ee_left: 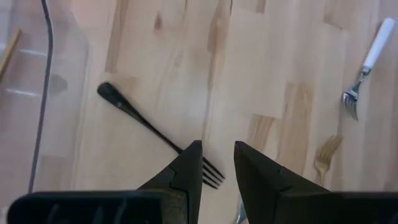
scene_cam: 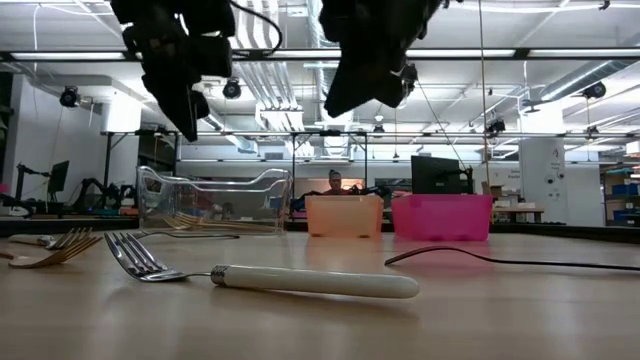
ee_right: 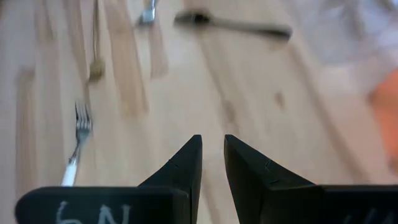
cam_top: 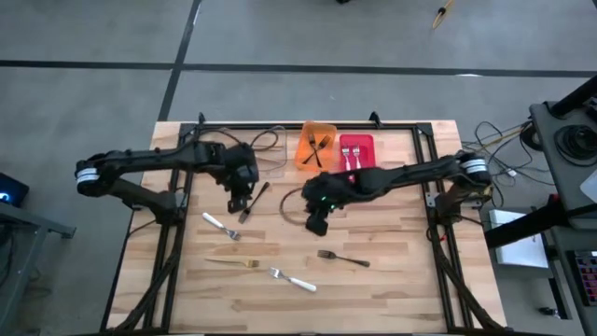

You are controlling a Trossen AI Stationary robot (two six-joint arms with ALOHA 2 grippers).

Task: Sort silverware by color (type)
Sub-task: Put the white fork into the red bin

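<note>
Silverware still lies loose on the desk [cam_top: 392, 280], so sorting is unfinished: overhead, the left tool [cam_top: 242, 201] hangs over a black fork [cam_top: 254, 200], the right tool [cam_top: 316, 224] mid-desk. Left wrist: fingers [ee_left: 186, 171] slightly apart, empty, above that fork. Right wrist: fingers [ee_right: 186, 165] likewise apart, empty.

Table [cam_top: 392, 280] is pale wood in butcher-block strips with a black frame; bins are orange [cam_top: 316, 147], pink-red [cam_top: 356, 151] and clear [scene_cam: 215, 198]. Loose forks: black one [ee_left: 155, 132] beside the clear bin, another black one [cam_top: 343, 257], a gold one [cam_top: 233, 262], two silver ones with white handles [cam_top: 294, 279] [cam_top: 220, 226]. Both arms are black, white band near each elbow.
</note>
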